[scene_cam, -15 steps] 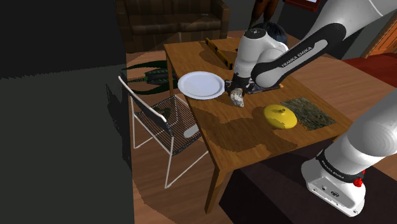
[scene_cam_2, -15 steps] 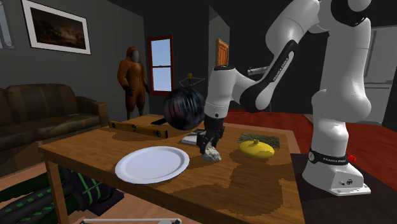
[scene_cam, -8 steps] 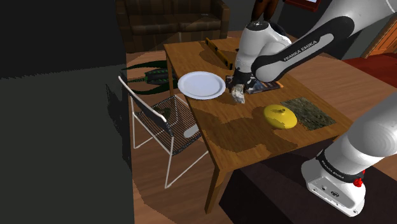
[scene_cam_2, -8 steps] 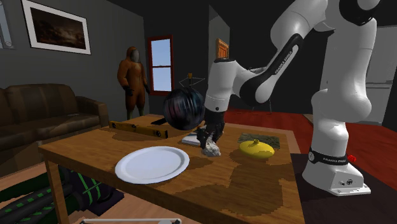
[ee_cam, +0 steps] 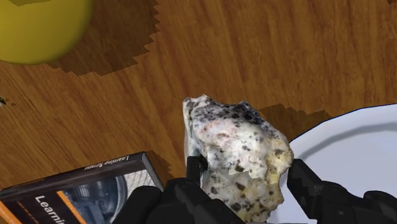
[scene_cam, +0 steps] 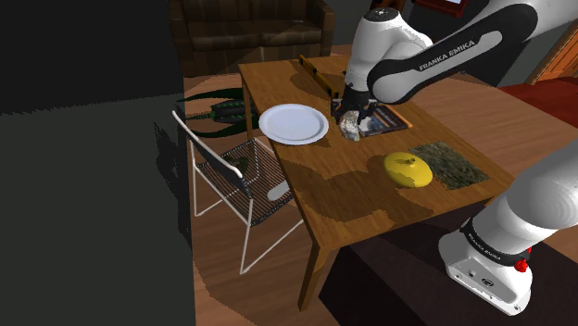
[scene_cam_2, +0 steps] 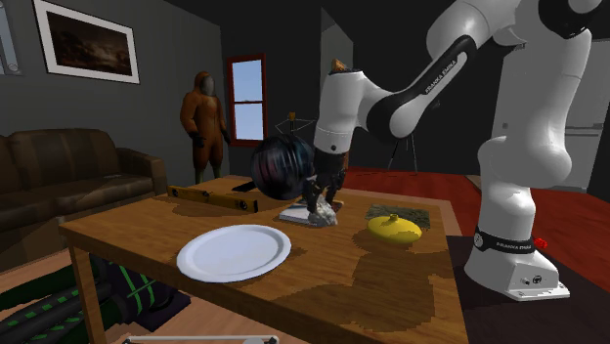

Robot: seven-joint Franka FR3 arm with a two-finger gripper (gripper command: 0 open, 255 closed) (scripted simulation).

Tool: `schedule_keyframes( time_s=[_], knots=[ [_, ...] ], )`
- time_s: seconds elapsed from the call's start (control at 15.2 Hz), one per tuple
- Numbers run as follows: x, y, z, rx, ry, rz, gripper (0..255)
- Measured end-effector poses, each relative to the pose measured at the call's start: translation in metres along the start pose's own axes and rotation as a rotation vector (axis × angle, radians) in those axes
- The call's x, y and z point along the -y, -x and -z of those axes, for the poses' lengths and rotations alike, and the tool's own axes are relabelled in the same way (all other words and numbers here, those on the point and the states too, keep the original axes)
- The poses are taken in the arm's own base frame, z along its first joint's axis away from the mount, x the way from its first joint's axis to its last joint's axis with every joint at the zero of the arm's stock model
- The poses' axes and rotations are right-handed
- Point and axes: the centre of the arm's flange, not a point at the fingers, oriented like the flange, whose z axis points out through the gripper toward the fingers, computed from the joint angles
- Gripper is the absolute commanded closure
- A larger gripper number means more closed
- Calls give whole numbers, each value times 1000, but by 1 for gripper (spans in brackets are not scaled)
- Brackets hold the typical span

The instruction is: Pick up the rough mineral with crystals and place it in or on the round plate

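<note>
Holding the rough speckled mineral (ee_cam: 238, 159) in the gripper (ee_cam: 247, 173), closed tight on its two sides.
Hanging a little above the wooden table (scene_cam: 352, 199), seemingly, between the book (ee_cam: 76, 186) and the rim of the white round plate (scene_cam: 293, 123). Gripped across the body, probably to stop any turning. Bare wood up to the plate rim, nothing in the way; yellow lump (scene_cam: 408, 169) well apart. Judged next: short move sideways over the rim, then down on the flat middle.
</note>
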Motion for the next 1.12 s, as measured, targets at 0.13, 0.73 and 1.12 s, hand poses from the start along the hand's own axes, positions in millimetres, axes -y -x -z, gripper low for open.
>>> schedule_keyframes(
  time_s=[0.13,0.73,1.12],
  knots=[
    [0,-3,10,0,0,0,255],
    [76,-54,20,1,0,1,255],
    [140,-100,18,1,-1,1,255]
  ],
)
